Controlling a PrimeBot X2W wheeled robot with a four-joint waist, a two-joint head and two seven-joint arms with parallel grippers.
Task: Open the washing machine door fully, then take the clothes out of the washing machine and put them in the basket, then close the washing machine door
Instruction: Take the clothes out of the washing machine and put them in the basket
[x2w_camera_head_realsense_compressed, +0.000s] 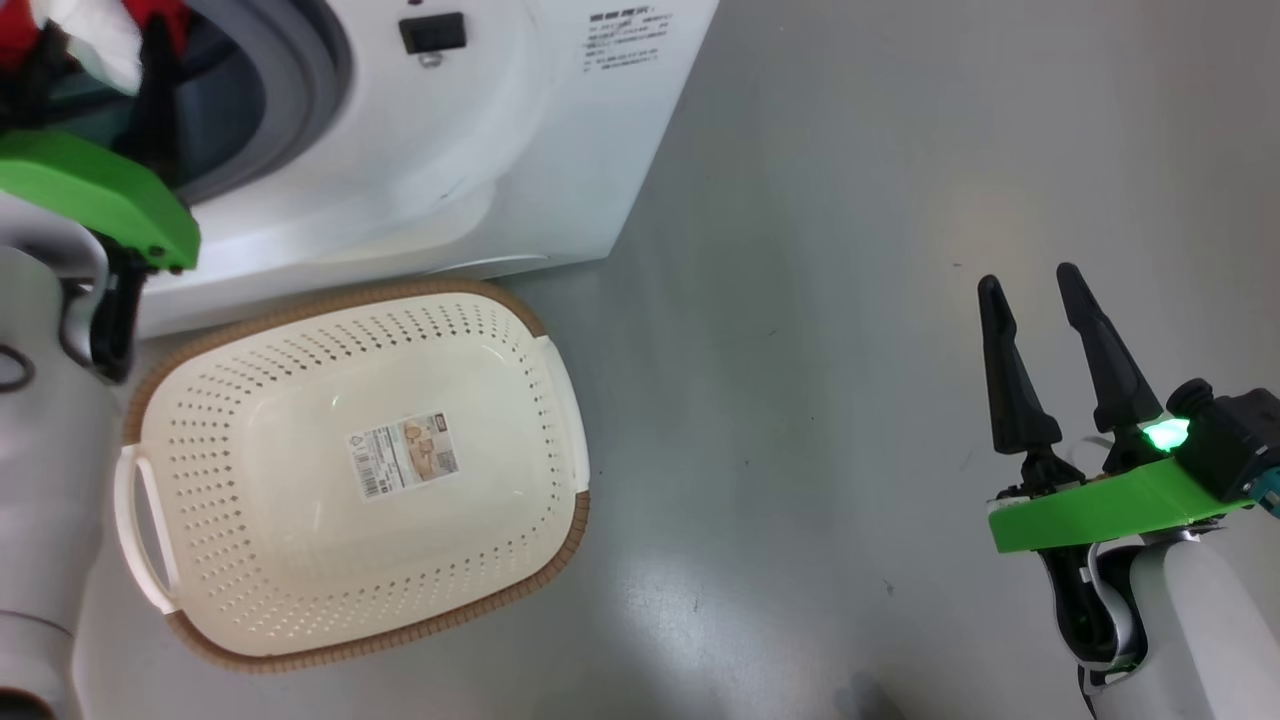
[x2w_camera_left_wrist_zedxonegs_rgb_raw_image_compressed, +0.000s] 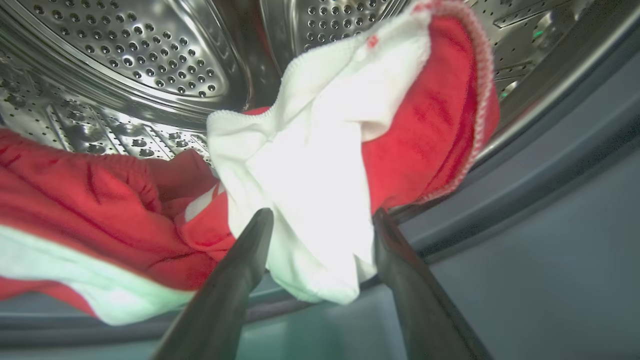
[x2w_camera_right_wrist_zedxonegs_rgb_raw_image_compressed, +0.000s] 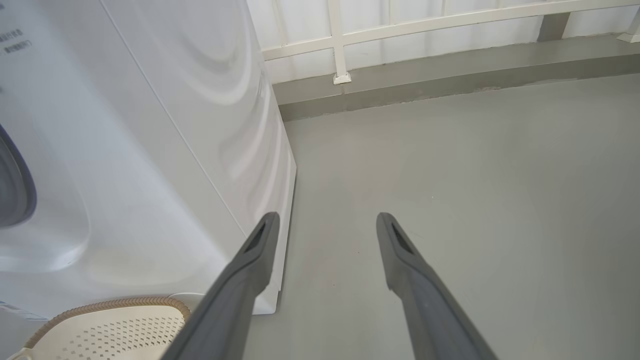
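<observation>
The white washing machine (x2w_camera_head_realsense_compressed: 450, 150) stands at the upper left with its mouth uncovered; the washing machine door is out of view. Red and white clothes (x2w_camera_left_wrist_zedxonegs_rgb_raw_image_compressed: 320, 165) lie in the steel drum (x2w_camera_left_wrist_zedxonegs_rgb_raw_image_compressed: 150, 60) and spill onto the blue-grey rubber ring (x2w_camera_left_wrist_zedxonegs_rgb_raw_image_compressed: 550, 175). My left gripper (x2w_camera_left_wrist_zedxonegs_rgb_raw_image_compressed: 322, 215) is open inside the mouth, with a white fold of one garment between its fingers. The cream basket (x2w_camera_head_realsense_compressed: 540, 330) sits on the floor in front of the machine, holding nothing but its paper label. Over bare floor at the lower right, my right gripper (x2w_camera_head_realsense_compressed: 1030, 285) stands open with nothing between its fingers.
Grey floor (x2w_camera_head_realsense_compressed: 850, 300) spreads to the right of the machine and basket. In the right wrist view a white railing (x2w_camera_right_wrist_zedxonegs_rgb_raw_image_compressed: 340, 45) on a low kerb runs along the back, beyond the machine's side panel (x2w_camera_right_wrist_zedxonegs_rgb_raw_image_compressed: 200, 125).
</observation>
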